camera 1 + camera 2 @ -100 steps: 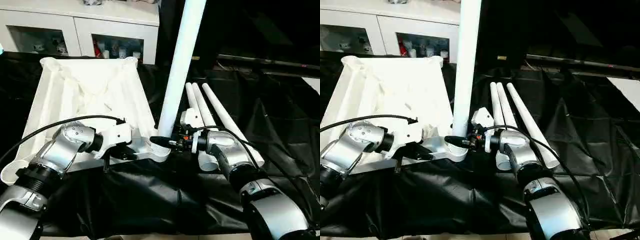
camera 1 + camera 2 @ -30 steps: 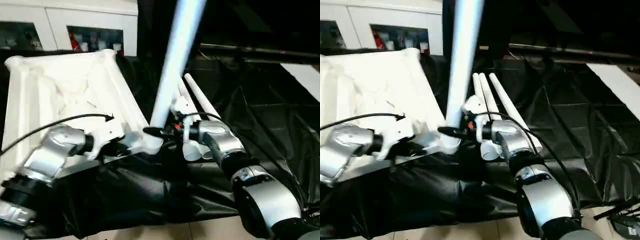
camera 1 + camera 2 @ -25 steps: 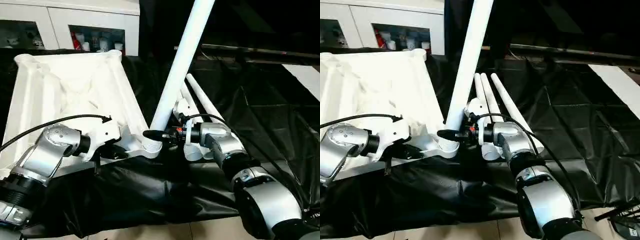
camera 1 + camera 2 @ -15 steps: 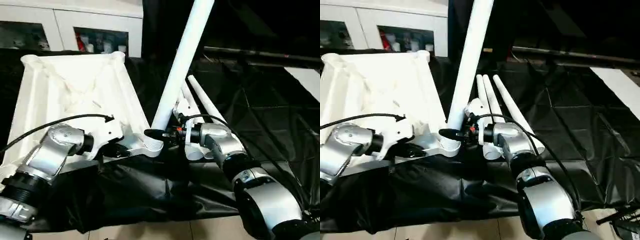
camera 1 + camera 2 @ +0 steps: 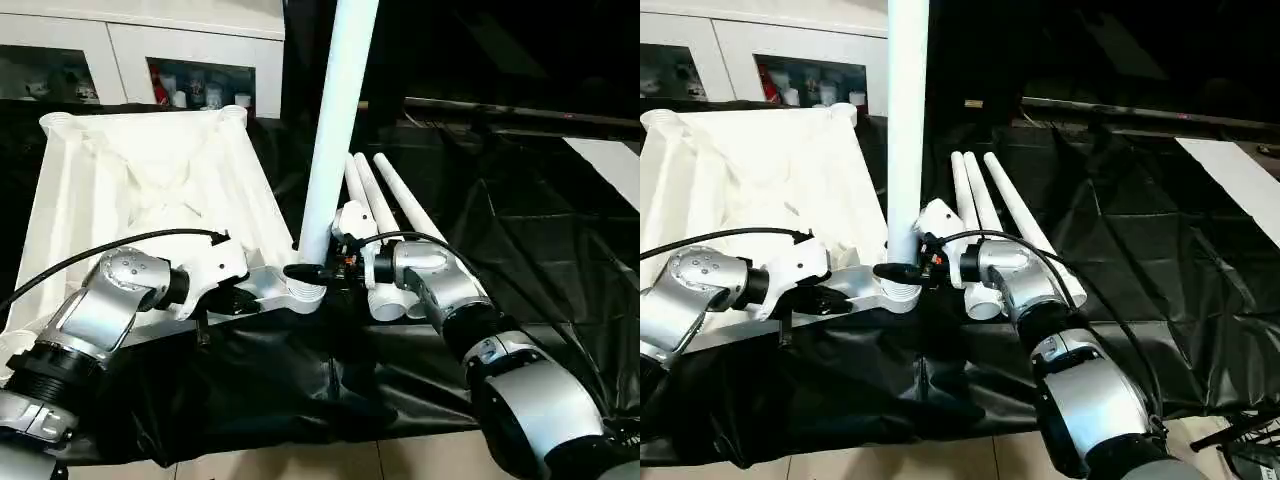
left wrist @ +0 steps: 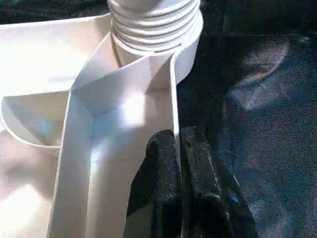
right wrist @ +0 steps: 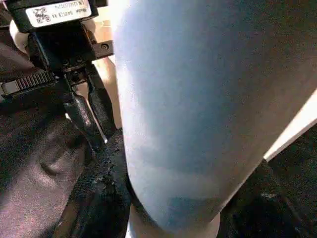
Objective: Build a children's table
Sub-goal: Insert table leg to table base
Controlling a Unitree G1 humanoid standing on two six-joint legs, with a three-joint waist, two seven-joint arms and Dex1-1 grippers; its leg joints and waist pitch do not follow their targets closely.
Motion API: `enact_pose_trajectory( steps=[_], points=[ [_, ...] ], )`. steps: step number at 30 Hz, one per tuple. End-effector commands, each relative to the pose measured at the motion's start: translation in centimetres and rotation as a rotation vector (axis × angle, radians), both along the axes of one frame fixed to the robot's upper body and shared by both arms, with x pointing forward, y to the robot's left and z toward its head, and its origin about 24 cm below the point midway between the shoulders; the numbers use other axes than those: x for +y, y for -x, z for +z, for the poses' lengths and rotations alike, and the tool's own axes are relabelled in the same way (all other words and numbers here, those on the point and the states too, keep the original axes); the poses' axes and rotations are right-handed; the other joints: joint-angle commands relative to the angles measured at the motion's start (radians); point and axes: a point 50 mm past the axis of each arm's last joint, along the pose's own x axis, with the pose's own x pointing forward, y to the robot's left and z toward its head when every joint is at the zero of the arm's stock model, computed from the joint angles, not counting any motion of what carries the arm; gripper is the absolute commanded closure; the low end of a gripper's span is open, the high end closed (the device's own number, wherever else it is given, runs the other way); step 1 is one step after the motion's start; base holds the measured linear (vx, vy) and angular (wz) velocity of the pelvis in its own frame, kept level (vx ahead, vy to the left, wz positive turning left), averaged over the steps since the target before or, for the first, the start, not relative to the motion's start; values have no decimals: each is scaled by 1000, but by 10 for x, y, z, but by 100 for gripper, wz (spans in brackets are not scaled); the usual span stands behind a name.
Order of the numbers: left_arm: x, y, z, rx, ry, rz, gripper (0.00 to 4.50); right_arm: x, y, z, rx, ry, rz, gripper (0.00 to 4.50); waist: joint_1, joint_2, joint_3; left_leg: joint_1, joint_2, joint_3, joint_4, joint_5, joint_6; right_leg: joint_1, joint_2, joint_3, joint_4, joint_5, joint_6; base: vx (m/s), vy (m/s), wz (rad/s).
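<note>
- i see the white table top (image 5: 150, 190) lying upside down on the black-draped work table (image 5: 520, 230), its ribbed underside facing up, with round sockets at the far corners.
- one white leg (image 5: 335, 120) stands upright in the near corner socket (image 5: 305, 295); its ridged foot sits in that ring in the left wrist view.
- three more legs (image 5: 385, 205) lie side by side on the black cloth just beside the top, on my right, their open ends toward me.
- my left gripper (image 6: 177, 148) is pinched tight on the thin near rim of the table top, one finger on each side of the wall, close to the socket.
- my right gripper (image 5: 312, 272) is clamped around the base of the standing leg, just above the socket.
- the near edge of the top sits close to the work table's front edge.
- open black cloth spreads to the right of the lying legs; a white cabinet (image 5: 150, 50) stands behind the top.
</note>
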Motion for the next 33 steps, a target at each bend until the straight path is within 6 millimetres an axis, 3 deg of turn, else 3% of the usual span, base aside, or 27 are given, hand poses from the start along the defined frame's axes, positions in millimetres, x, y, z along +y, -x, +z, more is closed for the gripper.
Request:
enact_pose_trajectory(
  steps=[1, 7, 13, 24, 33],
  points=[
    [-13, -1, 6, -16, 24, -82, 450, -26, 31, -68, 211, 287, -30, 261, -4, 30, -20, -13, 30, -1, -74, -193, 10, 25, -76, 51, -74, -148, -205, 0, 0, 0],
    [-10, -3, 7, -16, 23, -78, 450, -30, 25, -65, 254, 204, -153, 261, -4, 32, -19, -14, 29, -3, -75, -210, 5, 25, -76, 52, -76, -165, -203, 0, 0, 0],
    [-11, -3, 7, -16, 24, -75, 450, -41, 12, -60, 318, 120, -376, 261, -5, 31, -16, -11, 30, -7, -80, -265, -6, 20, -78, 55, -85, -273, -182, 0, 0, 0],
    [-11, -4, 6, -14, 21, -79, 450, -48, 21, -69, 323, 159, -316, 261, -5, 36, -16, -12, 31, -7, -80, -260, -6, 18, -77, 54, -83, -242, -185, 0, 0, 0],
    [-13, -5, 6, -17, 20, -84, 450, -39, 33, -78, 297, 232, -185, 261, -4, 34, -15, -12, 31, -7, -81, -269, -4, 16, -76, 54, -86, -255, -178, 0, 0, 0]
  ],
)
